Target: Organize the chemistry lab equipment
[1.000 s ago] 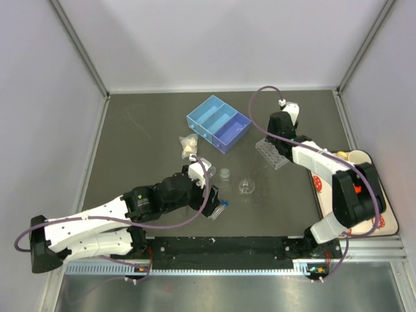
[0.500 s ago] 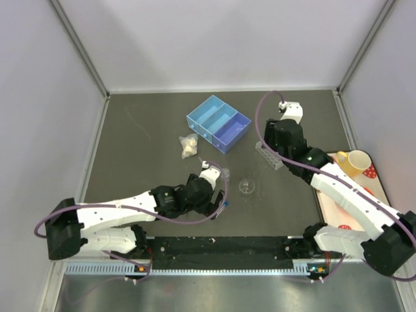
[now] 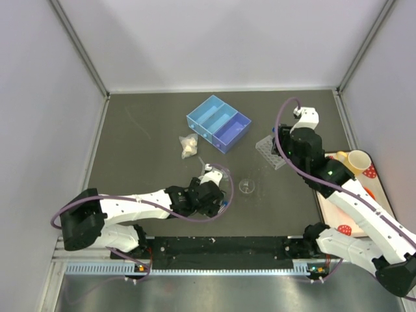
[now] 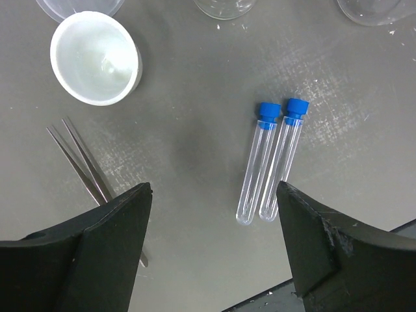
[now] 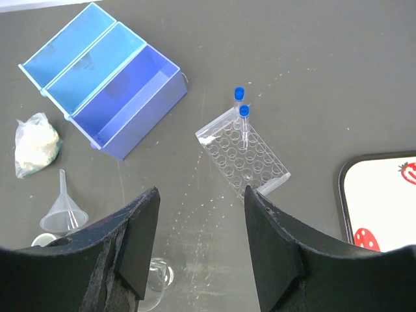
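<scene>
Two blue-capped test tubes [image 4: 257, 162] are seen lying side by side, touching, on the dark bench [image 3: 143, 136] close to its near edge. The left gripper [image 4: 213, 195] is poised over them, jaws spread wide, nothing gripped. Bare bench is left all around the pair; thin tweezers [image 4: 84, 170] and a small white cup [image 4: 96, 57] are set well apart to one side. Toward the right edge, the clear holed rack [image 5: 242, 155] is shown with two more capped tubes [image 5: 244, 123] upright at one end. The right gripper [image 5: 201, 194] is held above it, partly open and empty. A blue three-bin box [image 5: 107, 84] is placed toward the far edge, with a funnel [image 5: 64, 211] nearer and a strawberry tray [image 5: 380, 201] at the right edge.
</scene>
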`<state>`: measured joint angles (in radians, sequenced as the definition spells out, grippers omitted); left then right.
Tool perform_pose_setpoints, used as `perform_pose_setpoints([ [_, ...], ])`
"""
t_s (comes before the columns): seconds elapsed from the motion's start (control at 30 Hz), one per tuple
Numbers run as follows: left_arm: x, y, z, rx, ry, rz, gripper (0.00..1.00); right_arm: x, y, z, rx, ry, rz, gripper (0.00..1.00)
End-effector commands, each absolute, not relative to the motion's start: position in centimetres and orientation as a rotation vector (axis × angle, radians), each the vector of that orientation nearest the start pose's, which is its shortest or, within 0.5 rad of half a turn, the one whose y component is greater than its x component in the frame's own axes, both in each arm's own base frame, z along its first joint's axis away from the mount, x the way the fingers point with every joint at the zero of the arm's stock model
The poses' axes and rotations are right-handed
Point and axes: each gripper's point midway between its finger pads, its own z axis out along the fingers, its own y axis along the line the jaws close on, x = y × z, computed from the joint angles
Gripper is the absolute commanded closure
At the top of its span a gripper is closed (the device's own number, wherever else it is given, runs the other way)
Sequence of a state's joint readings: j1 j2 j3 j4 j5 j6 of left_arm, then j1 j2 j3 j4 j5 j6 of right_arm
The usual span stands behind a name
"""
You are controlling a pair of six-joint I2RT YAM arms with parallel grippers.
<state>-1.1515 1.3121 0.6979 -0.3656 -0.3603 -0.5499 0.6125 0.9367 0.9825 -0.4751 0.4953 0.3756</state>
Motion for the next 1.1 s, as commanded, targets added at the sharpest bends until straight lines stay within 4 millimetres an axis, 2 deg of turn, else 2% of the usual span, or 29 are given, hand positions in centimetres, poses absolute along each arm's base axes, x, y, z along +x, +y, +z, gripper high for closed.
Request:
perform_pose_setpoints([
  [0.0, 16.4, -25.9, 5.6, 0.564, 2.377, -0.278, 0.19, 28.3, 11.8, 26.1, 0.068, 1.95, 0.171, 0.45],
  [1.07, 15.1, -26.2, 2.0, 0.632, 2.445, -0.25, 0.27, 27.9, 12.1, 23.7, 0.061, 1.989, 0.181, 0.45],
])
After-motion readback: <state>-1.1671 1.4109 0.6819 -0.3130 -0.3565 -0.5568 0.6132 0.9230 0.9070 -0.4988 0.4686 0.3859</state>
